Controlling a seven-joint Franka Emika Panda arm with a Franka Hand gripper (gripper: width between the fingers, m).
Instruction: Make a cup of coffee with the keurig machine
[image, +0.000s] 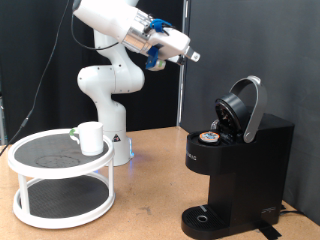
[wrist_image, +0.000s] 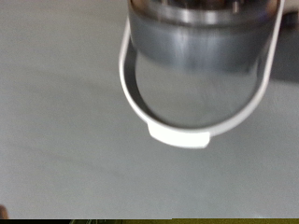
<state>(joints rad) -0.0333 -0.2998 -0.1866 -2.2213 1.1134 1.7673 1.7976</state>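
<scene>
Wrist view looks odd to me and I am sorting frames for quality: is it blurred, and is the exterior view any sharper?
The wrist view is soft throughout, showing only an out-of-focus grey cylinder with a white loop against a pale blank surface; the exterior view is sharper, evenly lit, with the keurig machine lid raised, the cup on the white rack, and the tool raised high.

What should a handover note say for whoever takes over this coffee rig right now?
Gripper: raised high in the air, above and to the exterior view's left of the keurig machine; nothing shows between its fingers.
Cup: on the top shelf of the white two-tier stand, at the exterior view's left.
Done: the machine's lid is open and a pod sits in the chamber.
Left: lid not closed, cup not on the drip tray, no brewing visible.
The wrist view shows only a grey cylinder with a white loop close up.
</scene>
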